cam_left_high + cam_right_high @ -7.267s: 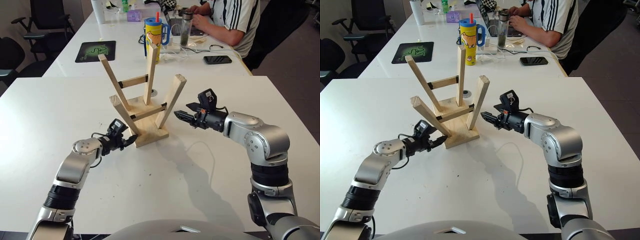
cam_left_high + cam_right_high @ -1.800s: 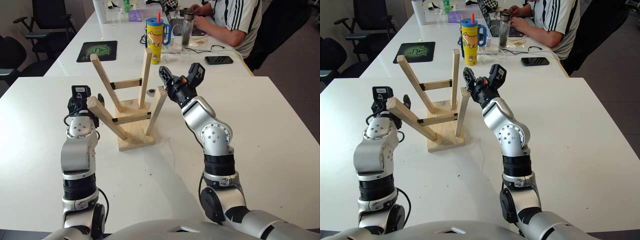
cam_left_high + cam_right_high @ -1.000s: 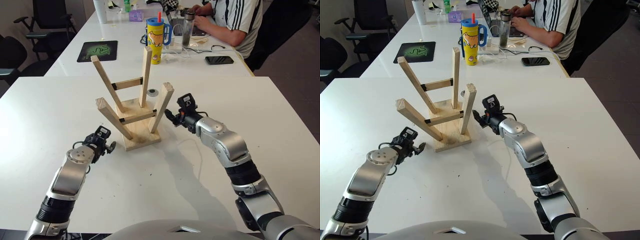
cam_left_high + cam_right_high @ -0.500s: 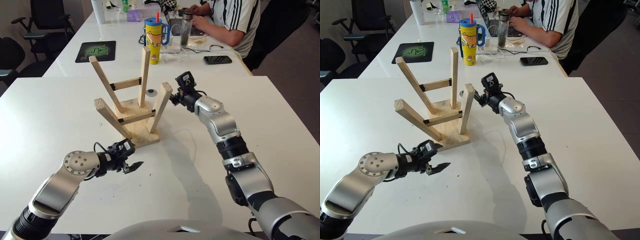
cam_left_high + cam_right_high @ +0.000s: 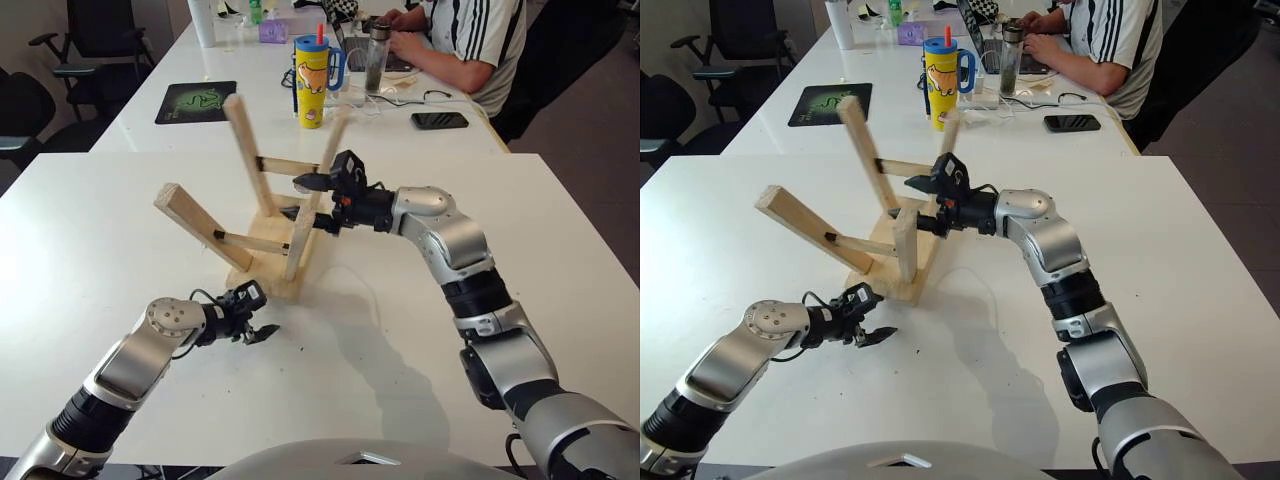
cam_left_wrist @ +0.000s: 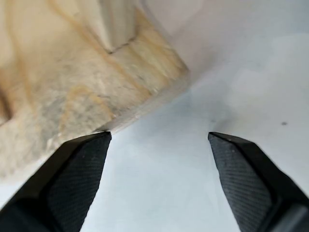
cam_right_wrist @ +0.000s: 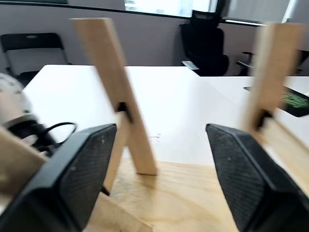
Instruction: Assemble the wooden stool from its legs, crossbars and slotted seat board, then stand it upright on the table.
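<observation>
judged step: righting the assembled stool (image 5: 268,235), which lies tipped, legs (image 5: 248,150) up, at 12 o'clock on the counter (image 5: 100,210). right jaws wide among the legs; left jaws wide at 6 o'clock of the seat board (image 5: 264,277). next, likely: grip a leg, roll it over.

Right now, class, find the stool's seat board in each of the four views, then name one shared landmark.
Left eye view: seat board, tilted, left of centre.
Right eye view: the board, left of centre.
Left wrist view: its corner against the table.
Right wrist view: the board, legs rising from it.
Shared landmark: the table.
</observation>
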`<action>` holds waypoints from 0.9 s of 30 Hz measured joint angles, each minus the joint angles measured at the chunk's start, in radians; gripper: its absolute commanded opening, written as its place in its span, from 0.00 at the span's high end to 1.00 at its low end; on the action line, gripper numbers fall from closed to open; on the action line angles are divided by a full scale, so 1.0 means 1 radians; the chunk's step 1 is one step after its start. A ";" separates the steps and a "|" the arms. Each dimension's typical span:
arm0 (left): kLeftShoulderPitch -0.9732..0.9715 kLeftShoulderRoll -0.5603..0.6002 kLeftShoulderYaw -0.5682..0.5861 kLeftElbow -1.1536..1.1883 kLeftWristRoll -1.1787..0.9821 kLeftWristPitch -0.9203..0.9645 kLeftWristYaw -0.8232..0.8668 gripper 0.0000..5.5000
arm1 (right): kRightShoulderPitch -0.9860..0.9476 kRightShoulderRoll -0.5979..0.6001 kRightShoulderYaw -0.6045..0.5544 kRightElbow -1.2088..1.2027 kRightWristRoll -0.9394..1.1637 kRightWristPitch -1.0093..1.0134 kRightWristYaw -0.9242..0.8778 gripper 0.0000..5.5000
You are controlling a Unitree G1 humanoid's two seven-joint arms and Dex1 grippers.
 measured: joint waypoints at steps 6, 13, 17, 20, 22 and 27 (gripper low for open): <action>-0.083 -0.009 0.012 0.132 0.093 -0.052 0.047 0.32 | 0.063 0.132 0.087 -0.196 -0.049 0.082 -0.210 0.38; -0.095 -0.090 0.024 0.148 0.129 -0.056 0.129 0.32 | -0.101 0.310 -0.126 -0.169 -0.110 0.088 -0.590 0.38; -0.095 -0.114 0.027 0.152 0.139 -0.050 0.153 0.32 | -0.149 0.330 -0.241 -0.199 -0.080 0.093 -0.685 0.38; -0.095 -0.124 0.035 0.158 0.142 -0.049 0.169 0.32 | -0.304 0.271 -0.417 -0.139 -0.089 0.006 -0.816 0.38; -0.095 -0.134 0.044 0.159 0.141 -0.045 0.177 0.32 | -0.424 0.142 -0.530 -0.010 -0.154 -0.092 -0.906 0.38; -0.093 -0.153 0.063 0.160 0.139 -0.029 0.190 0.32 | -0.451 -0.153 -0.504 0.375 -0.376 -0.230 -0.921 0.38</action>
